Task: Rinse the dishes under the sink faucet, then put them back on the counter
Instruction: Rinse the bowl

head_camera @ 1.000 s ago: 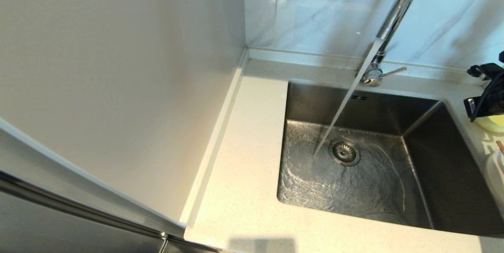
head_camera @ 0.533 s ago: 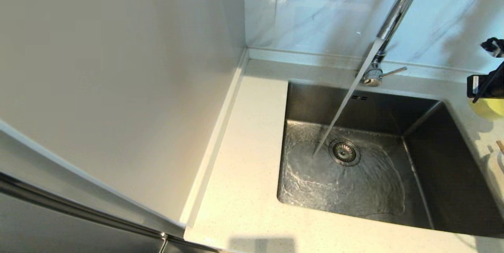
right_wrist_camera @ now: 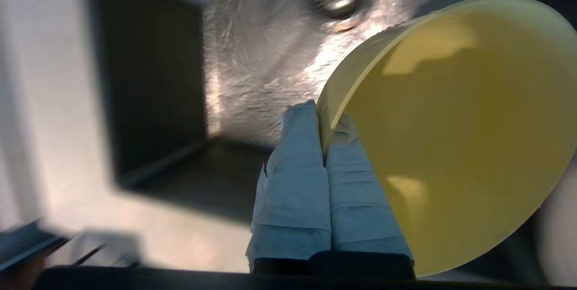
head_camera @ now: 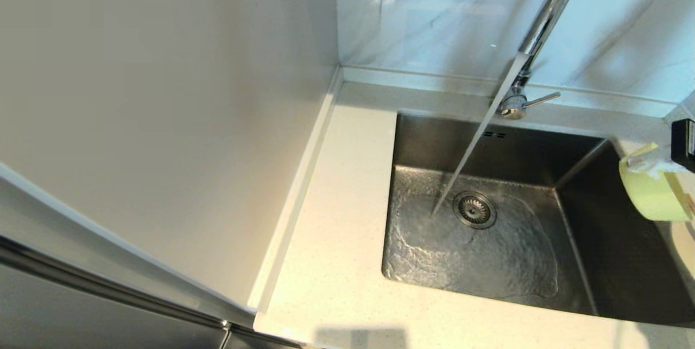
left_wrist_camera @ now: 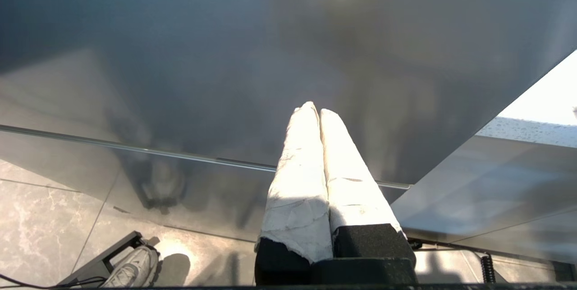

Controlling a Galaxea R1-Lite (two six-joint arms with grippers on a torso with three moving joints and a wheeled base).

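No lettering, brand mark, number or sign can be read anywhere around the sink (head_camera: 412,143): none on the faucet (head_camera: 535,39) behind it, none on the pale-yellow bowl (head_camera: 649,189) at its right edge, none on the counter (head_camera: 336,219) beside it, none on the taped fingers (right_wrist_camera: 297,168) gripping the bowl

speckled counter (head_camera: 336,240), inset sink (head_camera: 613,240)
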